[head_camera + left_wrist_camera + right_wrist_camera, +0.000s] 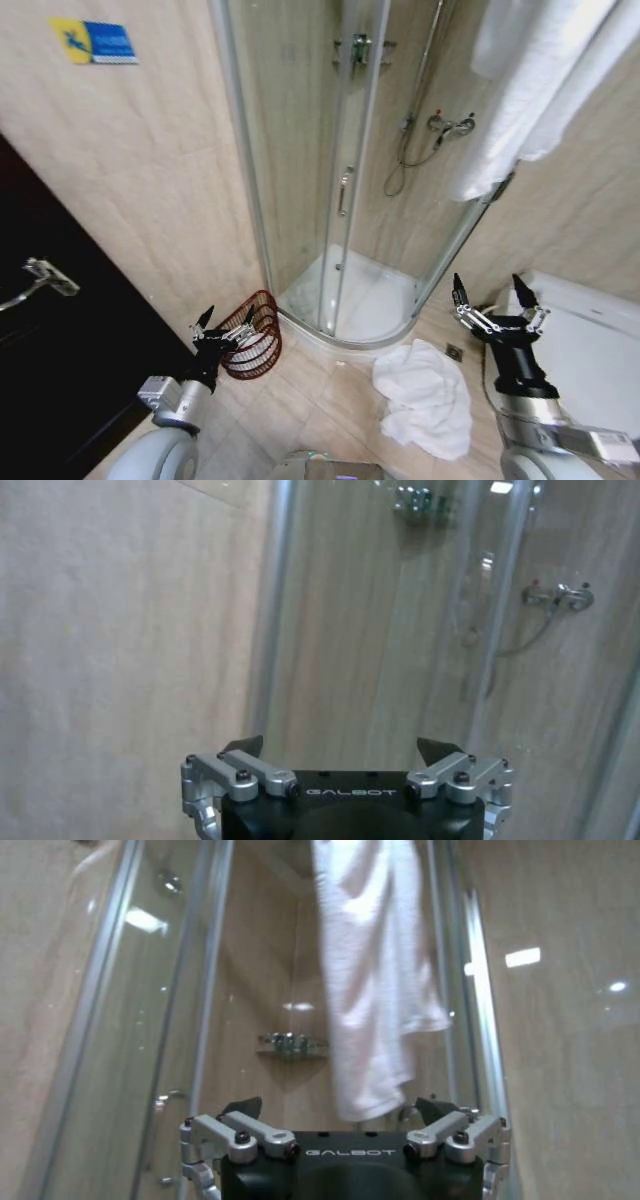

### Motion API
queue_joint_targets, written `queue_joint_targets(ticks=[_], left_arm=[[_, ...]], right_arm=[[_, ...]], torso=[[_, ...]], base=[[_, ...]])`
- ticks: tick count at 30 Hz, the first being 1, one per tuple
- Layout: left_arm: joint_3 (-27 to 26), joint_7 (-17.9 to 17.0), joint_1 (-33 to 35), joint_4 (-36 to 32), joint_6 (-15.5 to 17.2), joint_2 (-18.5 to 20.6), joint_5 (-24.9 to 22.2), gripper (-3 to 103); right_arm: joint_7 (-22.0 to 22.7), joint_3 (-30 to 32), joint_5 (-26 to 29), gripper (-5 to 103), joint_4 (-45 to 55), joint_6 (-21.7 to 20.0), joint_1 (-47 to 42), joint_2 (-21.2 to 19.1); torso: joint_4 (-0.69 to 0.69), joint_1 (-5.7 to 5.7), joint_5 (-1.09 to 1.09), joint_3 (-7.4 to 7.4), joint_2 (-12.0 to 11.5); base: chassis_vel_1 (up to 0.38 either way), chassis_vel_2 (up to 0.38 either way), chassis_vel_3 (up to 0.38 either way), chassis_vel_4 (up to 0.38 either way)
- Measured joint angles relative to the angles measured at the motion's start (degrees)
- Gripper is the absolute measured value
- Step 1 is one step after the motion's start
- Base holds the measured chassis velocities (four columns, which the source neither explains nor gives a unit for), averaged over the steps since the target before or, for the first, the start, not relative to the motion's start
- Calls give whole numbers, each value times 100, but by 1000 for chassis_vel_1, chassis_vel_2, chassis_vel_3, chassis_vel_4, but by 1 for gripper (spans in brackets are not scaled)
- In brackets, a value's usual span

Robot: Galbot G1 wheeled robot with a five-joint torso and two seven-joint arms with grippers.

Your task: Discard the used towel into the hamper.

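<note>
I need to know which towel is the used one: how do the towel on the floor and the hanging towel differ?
The floor towel lies crumpled on the tiles before the shower; the hanging towel drapes long and smooth, high at the shower enclosure. The floor towel is between the grippers, the hanging one above the right gripper. Both are white.

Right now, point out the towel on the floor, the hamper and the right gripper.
towel on the floor [425, 398], head view, middle of the crumpled white cloth.
hamper [262, 345], head view, its reddish wire wall.
right gripper [494, 291], head view, midway between its open fingertips.

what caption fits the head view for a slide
Both grippers, left and right, open; white towel on floor; hamper beside shower.
</note>
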Motion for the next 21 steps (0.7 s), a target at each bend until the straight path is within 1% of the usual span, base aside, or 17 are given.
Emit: queue_joint_targets(ticks=[3, 4, 5, 8, 9, 11, 12, 13, 14, 16, 17, 20, 21], left_arm=[[0, 0, 1, 0, 0, 0, 0, 100], [0, 0, 0, -1, 0, 0, 0, 100], [0, 0, 0, -1, 0, 0, 0, 100], [0, 0, 1, -1, 0, -1, 1, 100], [2, 1, 0, 0, 0, -1, 0, 100], [2, 2, -1, 0, 0, -1, 0, 100], [2, 2, 0, 0, 0, -2, 0, 100], [2, 2, 0, 0, 0, -2, 0, 100], [2, 2, 0, 0, 0, -1, 0, 100], [2, 2, 0, 0, 0, -1, 0, 100], [1, 2, 1, 0, 0, -1, 0, 100], [-1, 0, 1, 0, 0, 1, 0, 100], [-1, 0, 1, 0, 0, 1, 0, 100]], right_arm=[[-22, -10, 5, 100, 0, 49, -8, 14], [-34, -14, 6, 100, 0, 88, -11, 16], [-55, -21, 5, 100, 0, 165, -7, 16], [-135, -1, 0, 100, 0, 221, -10, 18], [-164, 5, 5, 100, 0, 253, -33, 19], [-166, 6, 10, 100, -1, 259, -41, 17], [-166, 11, 17, 100, -1, 263, -46, 15], [-166, 30, 35, 100, -1, 266, -48, 8], [-161, 41, 47, 100, -1, 266, -47, 6], [-159, 42, 49, 100, -1, 266, -46, 6], [-161, 47, 59, 100, -1, 273, -44, 6], [-178, 47, 65, 100, 0, 348, -31, 14], [-178, 47, 65, 100, 0, 348, -31, 14]], torso=[[2, -2, 1, -1, 1], [-1, 1, -1, 0, 0], [2, 0, 2, 0, 0], [3, -2, 3, -1, 1], [-3, 2, 0, 1, 0], [-2, 4, 3, 1, -1], [1, 3, 6, 1, -1], [2, 1, 5, 0, 0], [1, 2, -2, 0, 0], [2, 1, -2, 0, 0], [3, -1, 2, -1, 0], [2, -4, -7, -2, 2], [2, -4, -7, -2, 2]], base=[[-315, -317, 316, 343], [-344, -379, 354, 342], [-341, -335, 331, 342], [-337, -328, 358, 345], [-260, -285, 311, 327], [-260, -285, 218, 162], [-260, -227, 218, 162], [-111, -157, 189, 53], [-44, -157, 87, 38], [-44, -111, 87, 38], [43, -64, 24, 19], [92, 22, -26, -3], [99, 30, -51, 3]])
